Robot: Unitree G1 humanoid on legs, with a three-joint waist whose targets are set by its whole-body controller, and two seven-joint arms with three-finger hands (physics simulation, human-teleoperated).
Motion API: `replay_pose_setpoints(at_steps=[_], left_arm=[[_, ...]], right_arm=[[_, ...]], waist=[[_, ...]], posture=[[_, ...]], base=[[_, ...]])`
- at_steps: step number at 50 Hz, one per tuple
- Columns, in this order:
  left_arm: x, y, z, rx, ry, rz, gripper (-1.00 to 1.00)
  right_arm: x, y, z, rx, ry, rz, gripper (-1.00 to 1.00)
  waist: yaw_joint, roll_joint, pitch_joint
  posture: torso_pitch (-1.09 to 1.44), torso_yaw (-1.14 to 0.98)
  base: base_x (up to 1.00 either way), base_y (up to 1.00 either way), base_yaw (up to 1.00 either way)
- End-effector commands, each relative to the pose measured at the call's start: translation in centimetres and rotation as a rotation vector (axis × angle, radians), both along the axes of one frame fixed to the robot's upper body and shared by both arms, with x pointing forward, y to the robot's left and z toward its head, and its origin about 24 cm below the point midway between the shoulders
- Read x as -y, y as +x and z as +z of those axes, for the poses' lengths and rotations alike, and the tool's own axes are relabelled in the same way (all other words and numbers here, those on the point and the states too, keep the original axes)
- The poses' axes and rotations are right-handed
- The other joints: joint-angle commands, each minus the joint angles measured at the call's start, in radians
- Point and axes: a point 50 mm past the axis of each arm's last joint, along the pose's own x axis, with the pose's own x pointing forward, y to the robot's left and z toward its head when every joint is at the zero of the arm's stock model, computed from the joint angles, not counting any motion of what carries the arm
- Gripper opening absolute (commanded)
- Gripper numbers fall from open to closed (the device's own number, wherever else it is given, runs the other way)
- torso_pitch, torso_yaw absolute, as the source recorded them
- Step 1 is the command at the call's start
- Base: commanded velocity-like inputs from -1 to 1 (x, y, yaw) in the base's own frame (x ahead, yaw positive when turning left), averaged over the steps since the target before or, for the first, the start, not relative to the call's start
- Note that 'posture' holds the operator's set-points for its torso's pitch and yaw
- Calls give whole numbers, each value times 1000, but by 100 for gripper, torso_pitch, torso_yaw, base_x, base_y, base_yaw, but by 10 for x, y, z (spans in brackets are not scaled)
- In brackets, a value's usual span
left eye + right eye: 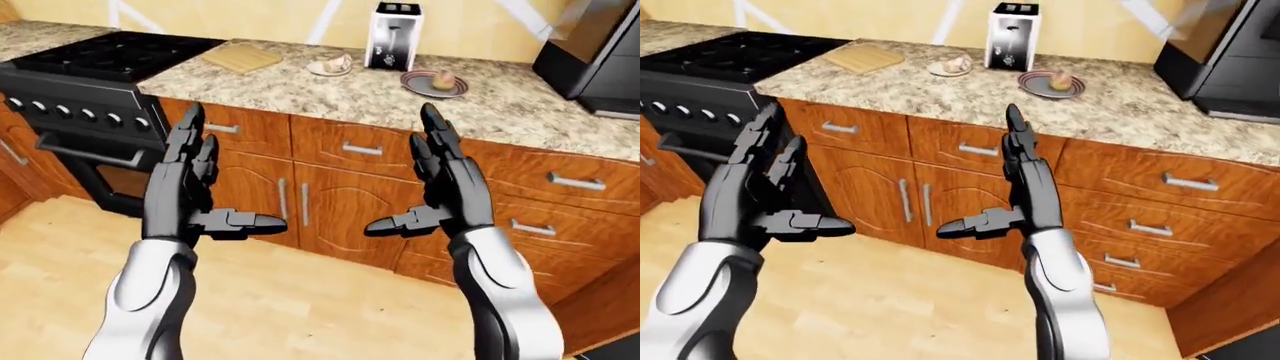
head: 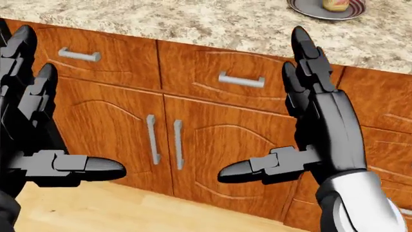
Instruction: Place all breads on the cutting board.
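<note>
Nearest in the left-eye view, the left hand (image 1: 185,184) and right hand (image 1: 445,184) are hanging raised and empty over the wooden floor (image 1: 300,300), fingers spread, thumbs pointing toward each other. Past them, cabinets (image 1: 340,195) are standing under the counter (image 1: 330,90). On it, a board (image 1: 242,57) is lying beside the stove (image 1: 110,56); a bread on a saucer (image 1: 330,66) is sitting just left of the toaster (image 1: 395,35), another on a plate (image 1: 435,81) to its right.
</note>
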Motion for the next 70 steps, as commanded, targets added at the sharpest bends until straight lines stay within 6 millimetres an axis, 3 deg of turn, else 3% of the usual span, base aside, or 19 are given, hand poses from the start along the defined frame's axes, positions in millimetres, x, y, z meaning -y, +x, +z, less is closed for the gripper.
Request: replay_pose_setpoints(at_steps=[1, 6, 7, 8, 10, 12, 14, 17, 19, 20, 28, 34, 47, 52, 56, 58, 64, 67, 70], left_arm=[[4, -3, 11, 62, 4, -18, 100], [4, -2, 15, 68, 5, -20, 100], [4, -2, 15, 69, 6, -21, 100], [5, -3, 16, 70, 6, -22, 100], [4, -4, 19, 74, 6, -22, 100], [4, -5, 22, 79, 7, -24, 100], [5, -7, 27, 86, 8, -25, 100], [5, -8, 33, 96, 11, -28, 100], [6, -10, 38, 104, 13, -30, 100], [7, -11, 41, 108, 14, -32, 100], [6, -16, 56, 132, 21, -34, 100], [4, -16, 55, 134, 21, -31, 100], [2, -18, 55, 137, 23, -28, 100], [0, -21, 57, 141, 26, -27, 100], [-2, -22, 61, 148, 28, -21, 100], [-3, -24, 65, 153, 30, -18, 100], [-6, -26, 70, 163, 33, -14, 100], [-6, -27, 71, 167, 32, -15, 100], [-6, -27, 71, 168, 33, -17, 100]], right_arm=[[0, -3, 12, 57, -2, -4, 100], [2, -10, 25, 85, 6, -8, 100], [3, -11, 26, 89, 7, -9, 100], [3, -12, 29, 96, 11, -9, 100], [6, -15, 34, 105, 26, -18, 100], [9, -18, 38, 116, 33, -33, 100], [9, -25, 47, 137, 33, -28, 100], [9, -30, 55, 156, 33, -30, 100], [10, -34, 60, 169, 33, -34, 100], [10, -37, 63, 176, 34, -34, 100], [10, -42, 73, 205, 34, -29, 100], [8, -43, 74, 218, 23, -21, 100], [8, -43, 69, 204, 51, -11, 100], [7, -40, 67, 204, 26, -22, 100], [6, -35, 67, 184, 14, -23, 100], [5, -33, 67, 182, 15, -19, 100], [4, -29, 67, 182, 18, -18, 100], [4, -29, 67, 194, 18, -12, 100], [3, -28, 66, 189, 19, -12, 100]], waist=[[-2, 10, -2], [-11, -38, -49], [-21, -70, -42], [-21, -27, -2], [-23, -57, 34], [-30, -89, -50], [-31, -105, -24], [-4, -43, -11], [28, 75, 1], [34, 24, -6], [27, -11, -16], [39, -110, -20], [1, -12, -11], [25, -88, -22], [22, -83, -33], [9, -76, 34], [-5, -16, 39], [-6, 65, 25], [3, 35, -10]], posture=[[0, 0], [0, 0], [0, 0], [0, 0], [0, 0], [0, 0], [0, 0], [0, 0], [0, 0], [0, 0], [0, 0], [0, 0], [0, 0], [0, 0], [0, 0], [0, 0], [0, 0], [0, 0], [0, 0]], base=[[94, 0, 0], [96, 0, 0], [95, 0, 0], [95, 0, 0], [73, 0, 0], [5, -10, -30], [0, 0, -92], [0, 0, -99], [0, 0, -98], [0, 0, -98], [0, 0, -99], [0, 0, -24], [0, 0, -51], [0, 0, -33], [11, 0, 0], [68, 0, 0], [71, 0, 0], [61, 0, 0], [29, 0, 0]])
